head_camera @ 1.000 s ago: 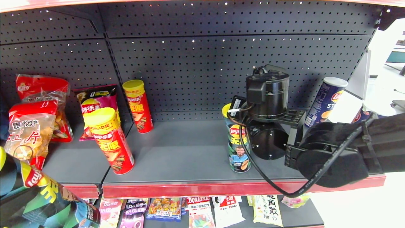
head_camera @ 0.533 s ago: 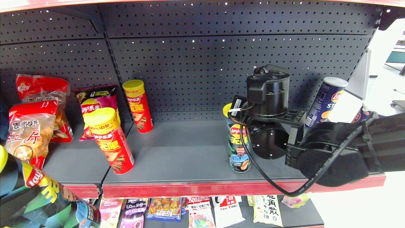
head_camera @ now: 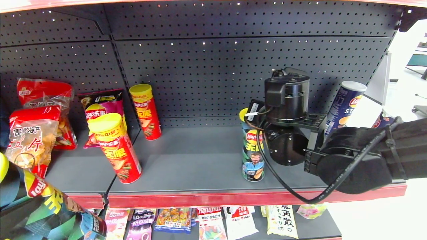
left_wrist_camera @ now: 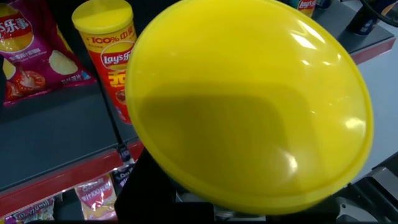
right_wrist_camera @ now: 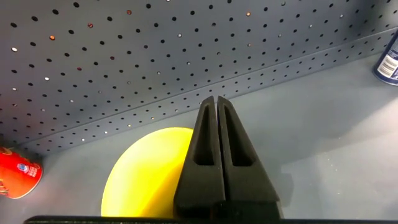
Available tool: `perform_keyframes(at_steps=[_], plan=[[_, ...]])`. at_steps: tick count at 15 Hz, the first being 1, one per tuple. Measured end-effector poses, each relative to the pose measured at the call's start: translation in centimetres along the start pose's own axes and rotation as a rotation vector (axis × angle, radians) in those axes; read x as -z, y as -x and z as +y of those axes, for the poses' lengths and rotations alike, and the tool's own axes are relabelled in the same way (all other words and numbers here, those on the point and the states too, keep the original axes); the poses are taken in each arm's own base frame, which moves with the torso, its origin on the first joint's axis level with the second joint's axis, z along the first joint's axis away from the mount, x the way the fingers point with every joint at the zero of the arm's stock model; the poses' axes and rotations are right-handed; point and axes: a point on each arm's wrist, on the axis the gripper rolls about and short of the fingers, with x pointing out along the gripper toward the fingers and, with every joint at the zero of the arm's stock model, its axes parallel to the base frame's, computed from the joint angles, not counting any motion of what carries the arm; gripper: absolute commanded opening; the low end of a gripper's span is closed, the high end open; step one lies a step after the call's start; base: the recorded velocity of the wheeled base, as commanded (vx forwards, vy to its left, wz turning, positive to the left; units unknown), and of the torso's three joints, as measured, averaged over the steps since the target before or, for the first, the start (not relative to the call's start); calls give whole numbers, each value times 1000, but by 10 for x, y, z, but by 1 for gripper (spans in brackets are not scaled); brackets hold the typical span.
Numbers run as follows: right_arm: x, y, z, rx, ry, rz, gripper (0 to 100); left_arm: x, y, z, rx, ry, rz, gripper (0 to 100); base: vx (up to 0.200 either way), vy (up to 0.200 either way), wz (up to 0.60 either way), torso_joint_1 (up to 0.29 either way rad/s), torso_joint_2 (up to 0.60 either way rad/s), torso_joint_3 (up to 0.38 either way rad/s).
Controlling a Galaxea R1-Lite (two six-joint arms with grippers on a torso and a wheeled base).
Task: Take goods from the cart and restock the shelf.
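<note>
Green chip can with yellow lid (head_camera: 253, 156) tilted slightly left near grey shelf (head_camera: 200, 200) front edge, right of middle. Right gripper (right_wrist_camera: 216, 102) jaws together beside lid; still straightening the can. Next: back off without tipping it, then shelve second green can (head_camera: 50, 213), clamped in left gripper (head_camera: 15, 213) jaws.

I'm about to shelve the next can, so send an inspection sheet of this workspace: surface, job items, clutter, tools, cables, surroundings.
Surface: grey shelf deck with a red lip along its front.
Job's things: standing can tilted slightly left near the front edge; held can low on the robot's left, in front of the shelf.
Clutter: front red can and rear red can standing; snack bags at the left; blue can standing at the right end.
Tools: right tool shut, holding nothing, at the standing can's yellow lid; left tool gripping the held can.
Cables: black cable loops from the right arm past the standing can and sags over the red lip.
Surroundings: perforated back panel; packets on the shelf below.
</note>
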Motion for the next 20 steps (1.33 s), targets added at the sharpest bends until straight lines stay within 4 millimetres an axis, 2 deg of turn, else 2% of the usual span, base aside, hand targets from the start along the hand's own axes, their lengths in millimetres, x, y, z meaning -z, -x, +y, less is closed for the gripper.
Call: perform_keyframes(at_steps=[14,20], plan=[[0,-8,-12,28,8,6,0,0,0,0,1,1,1,0,0,0,0,0,0,0],[0,-6,-11,21,9,7,0,0,0,0,1,1,2,0,0,0,0,0,0,0]])
